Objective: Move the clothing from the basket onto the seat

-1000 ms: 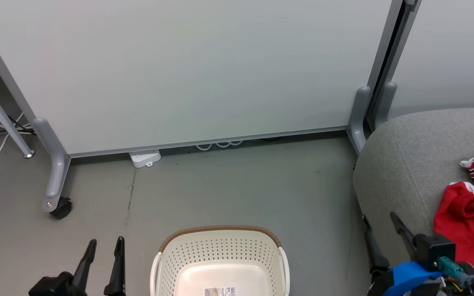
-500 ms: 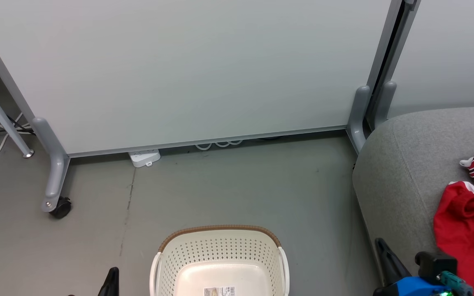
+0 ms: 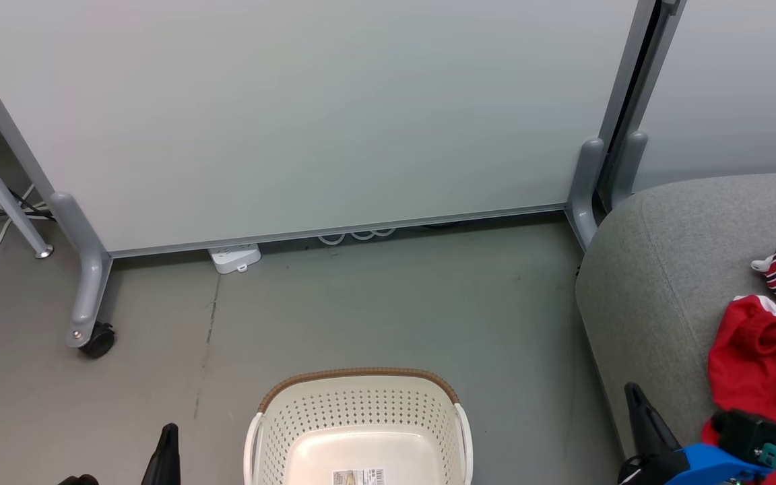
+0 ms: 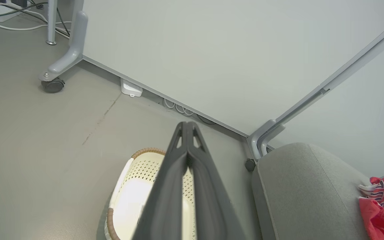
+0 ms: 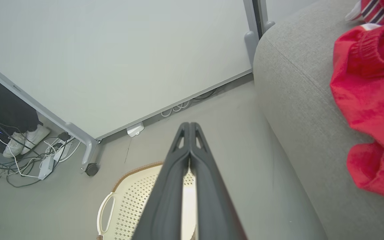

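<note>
Your left pincer (image 4: 185,124) and right pincer (image 5: 189,124) are together, empty; red sports garments (image 3: 762,364) on the sofa cushion (image 3: 657,269) look limp: pinch folds.

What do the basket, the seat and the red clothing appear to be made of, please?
Basket: seemingly moulded cream plastic, matt, punched with rows of holes; its brown rim looks woven. Seat: grey upholstery fabric, with visible weave and seam. Clothing: soft red fabric, lying in creases.
</note>
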